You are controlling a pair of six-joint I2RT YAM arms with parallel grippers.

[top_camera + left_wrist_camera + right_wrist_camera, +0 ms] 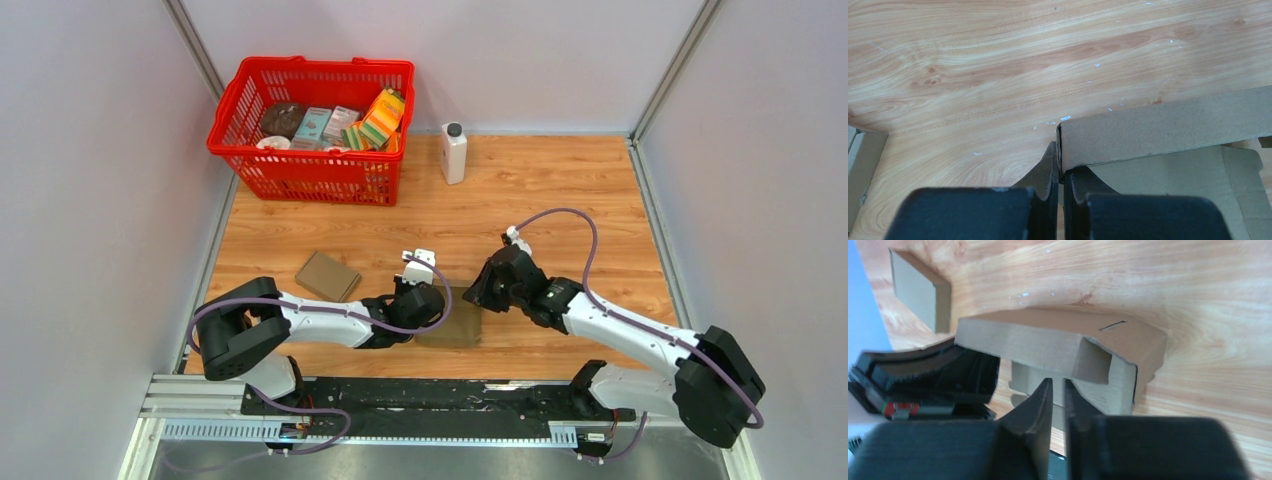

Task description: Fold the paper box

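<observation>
Top view only: basket point(310, 130) well behind box point(460, 325). R wrist only: slot point(1113, 325) in box's half-raised brown wall. L fingers point(1048, 170) clamped on box edge; R fingers point(1040, 405) near-closed, grip unclear.

brown paper box point(452, 328), red basket point(300, 182), woodgrain table point(545, 195)

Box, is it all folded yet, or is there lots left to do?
Partly done. Done: the box already stands up off the table, with side walls and a top. In hand: the left gripper pinches one corner, and the right gripper sits at the open end, nearly closed. I cannot tell if it holds anything. Left: that end gapes open and needs tucking shut.
</observation>
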